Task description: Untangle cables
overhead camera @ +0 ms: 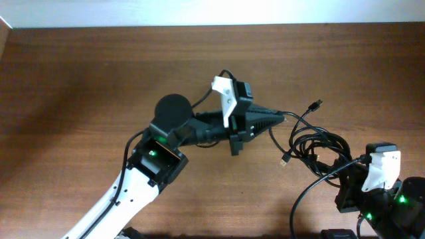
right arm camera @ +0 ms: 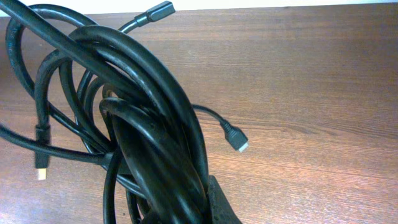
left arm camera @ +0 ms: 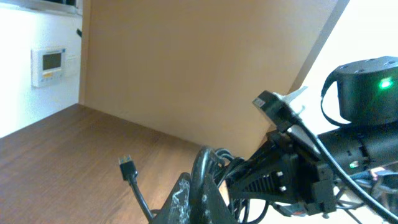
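Observation:
The cables (overhead camera: pixel 320 143) are thin black cords tangled in loops at the table's right, between my two grippers. One plug (overhead camera: pixel 317 104) points to the back and another (overhead camera: pixel 283 160) lies at the front left of the tangle. My left gripper (overhead camera: pixel 279 120) is at the tangle's left edge and is shut on one cable strand (left arm camera: pixel 200 171). A loose plug (left arm camera: pixel 127 168) hangs just right of its fingers (left arm camera: pixel 208 202). My right gripper (overhead camera: pixel 345 174) is shut on a thick bunch of loops (right arm camera: pixel 155 124). Its finger (right arm camera: pixel 219 200) presses against them, and three plugs (right arm camera: pixel 236 138) (right arm camera: pixel 158 10) stick out.
The brown wooden table (overhead camera: pixel 99 73) stretches to the left and back. A white wall runs along its far edge. In the left wrist view the right arm (left arm camera: pixel 354 143), with a green light, stands close behind the tangle. A wall panel (left arm camera: pixel 50 62) shows at the far left.

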Robot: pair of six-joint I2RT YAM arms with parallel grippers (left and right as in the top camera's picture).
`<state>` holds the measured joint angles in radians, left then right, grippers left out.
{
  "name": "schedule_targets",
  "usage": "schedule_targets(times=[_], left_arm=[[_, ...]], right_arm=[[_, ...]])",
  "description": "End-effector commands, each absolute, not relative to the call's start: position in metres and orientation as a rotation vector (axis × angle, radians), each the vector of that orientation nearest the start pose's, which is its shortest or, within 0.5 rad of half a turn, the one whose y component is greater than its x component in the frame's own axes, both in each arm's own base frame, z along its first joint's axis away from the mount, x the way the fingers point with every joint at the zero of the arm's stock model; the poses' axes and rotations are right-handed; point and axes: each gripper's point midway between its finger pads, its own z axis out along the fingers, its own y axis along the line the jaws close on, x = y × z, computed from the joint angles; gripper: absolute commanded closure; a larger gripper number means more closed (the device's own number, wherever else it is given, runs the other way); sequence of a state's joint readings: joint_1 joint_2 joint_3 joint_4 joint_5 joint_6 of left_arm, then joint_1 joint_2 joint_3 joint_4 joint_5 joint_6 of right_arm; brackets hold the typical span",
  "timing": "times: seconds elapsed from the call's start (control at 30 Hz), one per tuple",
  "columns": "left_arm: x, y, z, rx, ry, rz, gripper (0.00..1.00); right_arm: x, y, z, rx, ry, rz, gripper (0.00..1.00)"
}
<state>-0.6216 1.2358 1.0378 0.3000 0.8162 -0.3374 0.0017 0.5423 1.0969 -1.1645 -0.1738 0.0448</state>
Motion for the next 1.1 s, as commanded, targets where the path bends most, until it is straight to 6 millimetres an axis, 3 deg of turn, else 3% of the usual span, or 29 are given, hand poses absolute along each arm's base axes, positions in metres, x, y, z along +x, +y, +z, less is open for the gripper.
schedule_targets(times=[0.0,0.23,0.47,0.5,0.63,0.7,0.87,0.97,1.07], left_arm=[[0.239,-0.292,0.433,0.814,1.318,-1.338,1.00],[0.242,-0.285,0.439,0.773,1.331,-1.390,1.00],[0.260,-0.275,0.407,0.778,1.457,-1.304,0.98],[0.261,-0.275,0.404,0.782,1.467,-1.298,0.92],[0.261,-0.275,0.392,0.781,1.525,-1.299,0.54],[0.261,-0.275,0.381,0.801,1.558,-1.277,0.48],[0.256,-0.275,0.365,0.845,1.610,-1.271,0.13],[0.235,-0.284,0.367,1.023,1.485,-1.262,0.01],[0.212,-0.300,0.367,1.172,1.356,-1.228,0.01]], right_arm=[[0.168,0.008,0.285,0.041,2.205,0.090,0.96],[0.168,0.008,0.285,0.042,2.205,0.090,0.96],[0.168,0.008,0.285,0.041,2.204,0.090,0.96],[0.168,0.008,0.285,0.041,2.204,0.090,0.96],[0.168,0.008,0.285,0.041,2.204,0.090,0.96],[0.168,0.008,0.285,0.041,2.204,0.090,0.96],[0.169,0.008,0.285,0.042,2.203,0.090,0.96],[0.169,0.008,0.285,0.042,2.203,0.091,0.96],[0.169,0.008,0.285,0.042,2.203,0.091,0.96]])
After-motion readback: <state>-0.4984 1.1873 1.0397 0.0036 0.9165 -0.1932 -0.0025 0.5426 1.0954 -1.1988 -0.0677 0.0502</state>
